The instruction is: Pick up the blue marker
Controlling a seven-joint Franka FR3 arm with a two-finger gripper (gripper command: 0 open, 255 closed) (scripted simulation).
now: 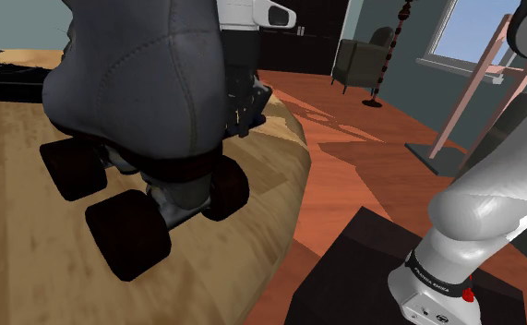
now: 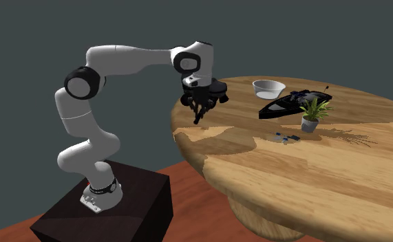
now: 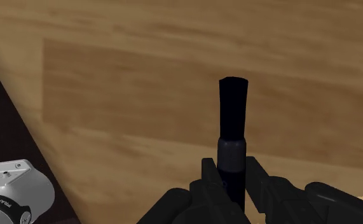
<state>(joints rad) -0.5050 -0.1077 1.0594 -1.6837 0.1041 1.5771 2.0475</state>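
Between the black fingers of the hand stands the marker, clasped on both sides of its lower barrel. It is a slim round stick that reads as almost black rather than blue, with a slightly glossy collar below a matt, flat-ended cap that points away from the hand. Behind it lies the tabletop, pale wood with soft grain and one darker rectangular patch. In the second exterior view the hand hangs over the round tabletop near the rim beside the arm, but whether the marker's tip touches the wood cannot be told. Farther along that tabletop sit a shallow white bowl, a long black boat model and a small potted plant in a grey pot; a few little dark bits near the plant are too small to name. In the shoulder view a roller skate stands close to the camera, its grey stitched boot cut off at the top and its dark chunky wheels on the wood, and it hides most of the hand. The black box stand rests on a red-brown plank floor, with a dark armchair and a window beyond.
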